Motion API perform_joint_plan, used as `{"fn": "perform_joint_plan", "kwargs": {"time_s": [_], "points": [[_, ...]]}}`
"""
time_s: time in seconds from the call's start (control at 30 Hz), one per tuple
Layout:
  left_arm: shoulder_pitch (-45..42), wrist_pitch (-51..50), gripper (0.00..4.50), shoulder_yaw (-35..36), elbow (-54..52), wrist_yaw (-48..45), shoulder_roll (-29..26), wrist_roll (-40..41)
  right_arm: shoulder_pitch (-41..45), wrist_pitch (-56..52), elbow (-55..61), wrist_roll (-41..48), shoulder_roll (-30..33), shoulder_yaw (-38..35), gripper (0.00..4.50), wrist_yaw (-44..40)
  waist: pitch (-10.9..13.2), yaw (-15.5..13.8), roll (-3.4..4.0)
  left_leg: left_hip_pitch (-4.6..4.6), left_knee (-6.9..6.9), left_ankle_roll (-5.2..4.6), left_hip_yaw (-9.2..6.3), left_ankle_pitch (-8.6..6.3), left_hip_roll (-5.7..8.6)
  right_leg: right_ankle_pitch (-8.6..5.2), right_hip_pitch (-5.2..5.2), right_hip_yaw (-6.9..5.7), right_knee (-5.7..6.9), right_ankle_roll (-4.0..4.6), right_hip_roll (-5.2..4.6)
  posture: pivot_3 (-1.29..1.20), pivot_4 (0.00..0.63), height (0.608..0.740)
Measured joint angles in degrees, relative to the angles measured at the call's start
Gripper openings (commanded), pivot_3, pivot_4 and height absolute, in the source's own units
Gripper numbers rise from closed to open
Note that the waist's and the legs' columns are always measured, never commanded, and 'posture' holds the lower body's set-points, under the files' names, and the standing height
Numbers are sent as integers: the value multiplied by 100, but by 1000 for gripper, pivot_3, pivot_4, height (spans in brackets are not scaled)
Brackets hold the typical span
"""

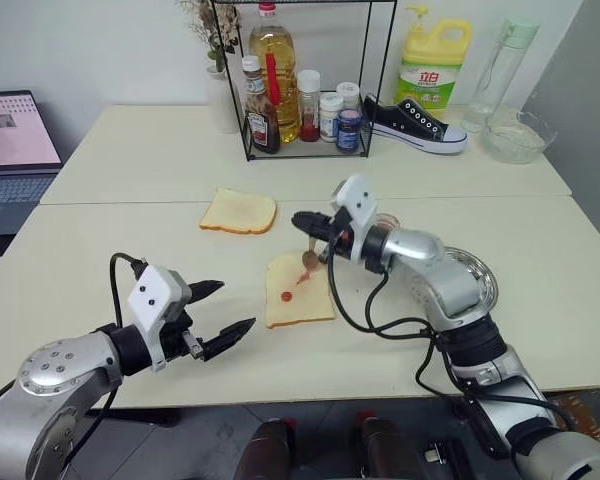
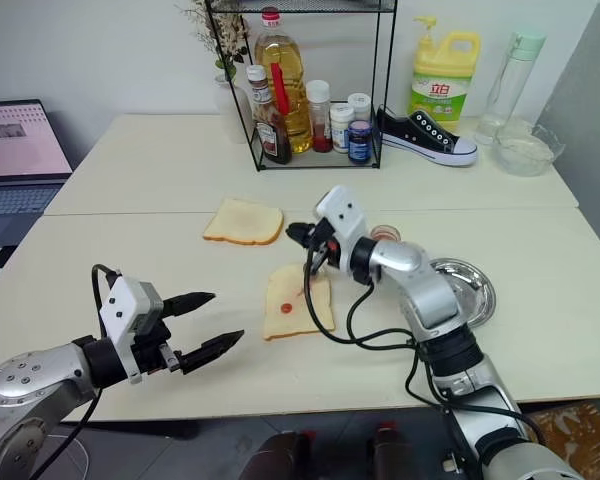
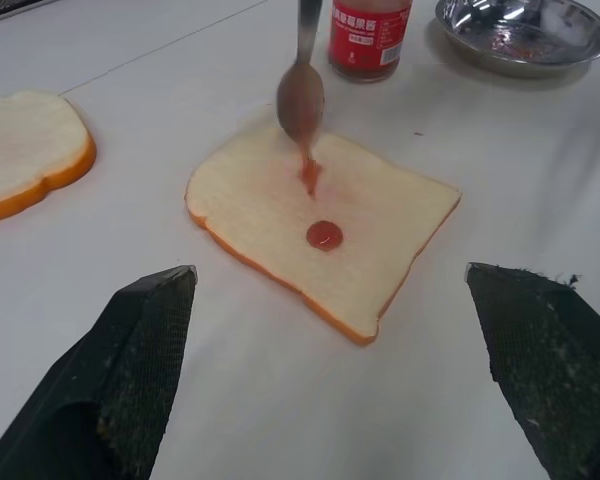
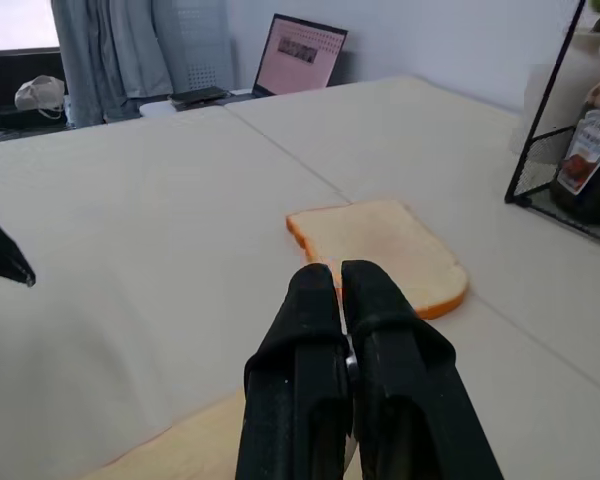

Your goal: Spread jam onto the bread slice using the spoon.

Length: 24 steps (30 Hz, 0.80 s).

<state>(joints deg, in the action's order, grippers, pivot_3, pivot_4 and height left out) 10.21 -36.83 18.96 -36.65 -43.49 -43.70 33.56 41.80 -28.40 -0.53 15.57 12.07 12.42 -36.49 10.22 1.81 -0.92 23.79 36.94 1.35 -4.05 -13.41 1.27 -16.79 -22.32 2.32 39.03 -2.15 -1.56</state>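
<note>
Right claw (image 1: 302,222), pinching a small silver metal spoon (image 3: 301,95), drips glossy red jam (image 3: 324,235) onto the squarish pale bread slice (image 1: 298,291) mid-tabletop (image 1: 120,215); spreading has barely begun. Left claw (image 1: 225,313) hangs spread nearby.

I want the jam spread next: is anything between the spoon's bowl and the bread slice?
Nothing visible: the spoon, in the shut right gripper, hangs bowl-down over the bread slice, jam trailing from its tip.
</note>
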Motion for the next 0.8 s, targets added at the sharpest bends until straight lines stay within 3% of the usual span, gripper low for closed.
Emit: {"fn": "perform_joint_plan", "kwargs": {"time_s": [0.43, 0.8], "points": [[92, 5, 4500, 24, 101, -144, -41, 9, 295, -3235, 90, 2491, -1037, -1916, 6, 1080, 1, 2, 1, 1, -2, -1, -3, 0, -1, 0, 0, 4, 0, 2, -2, 0, 150, 740], [125, 5, 4500, 112, 101, -219, -141, 18, -13, -3008, -770, 2324, -1426, -1575, 6, 1271, 1, 8, 3, 1, -3, -1, 0, 0, 0, 0, -2, -2, 1, 1, 3, 0, 150, 740]]}}
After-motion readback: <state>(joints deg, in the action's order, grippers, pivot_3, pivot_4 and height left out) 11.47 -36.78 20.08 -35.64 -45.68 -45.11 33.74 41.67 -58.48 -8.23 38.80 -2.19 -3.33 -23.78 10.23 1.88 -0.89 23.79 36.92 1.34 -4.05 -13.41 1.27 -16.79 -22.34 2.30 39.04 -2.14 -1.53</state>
